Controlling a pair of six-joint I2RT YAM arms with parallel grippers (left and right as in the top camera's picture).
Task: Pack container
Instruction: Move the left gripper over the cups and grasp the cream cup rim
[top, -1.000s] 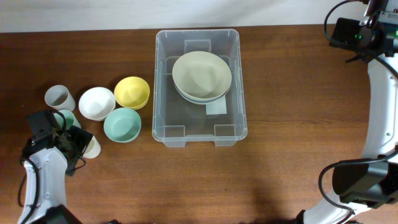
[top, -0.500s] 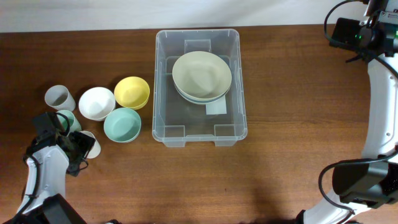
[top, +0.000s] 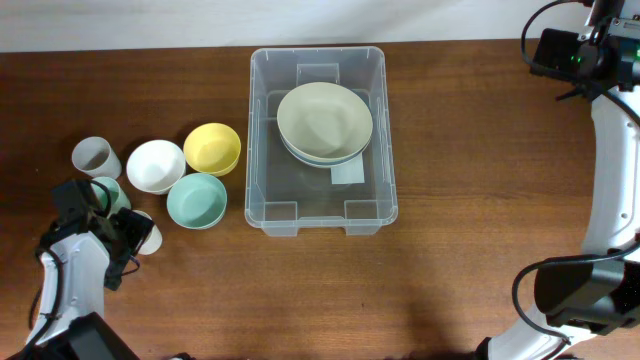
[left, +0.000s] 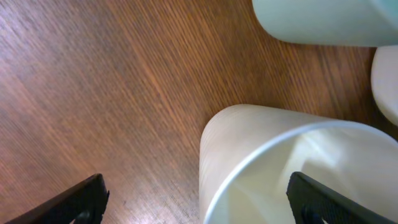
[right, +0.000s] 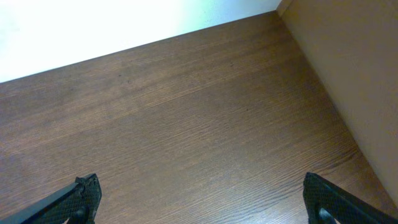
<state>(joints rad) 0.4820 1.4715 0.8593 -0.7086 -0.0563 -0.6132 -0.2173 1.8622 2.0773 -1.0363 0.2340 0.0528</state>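
Observation:
The container (top: 266, 120), a large clear bin with a white label (top: 348, 172), stands mid-table and holds stacked pale bowls (top: 325, 122). Left of it are a yellow bowl (top: 212, 148), a white bowl (top: 155, 166), a teal bowl (top: 196, 200), a grey cup (top: 95, 156), a mint cup (top: 108, 192) and a cream cup (top: 148, 233). My left gripper (top: 128, 236) is open at the cream cup. In the left wrist view its fingers (left: 199, 202) straddle the cream cup's (left: 249, 149) rim. My right gripper (top: 545, 52) is open and empty at the far right, over bare wood (right: 199, 199).
The table's back edge meets a white wall (right: 124, 25). In the left wrist view a pale green vessel (left: 323, 18) and a white one (left: 387, 81) lie just beyond the cream cup. The bowls and cups crowd close to my left arm.
My left gripper has shifted slightly at the cream cup, and more of the cup shows in the overhead view. The right arm, the container and the bowls have not moved.

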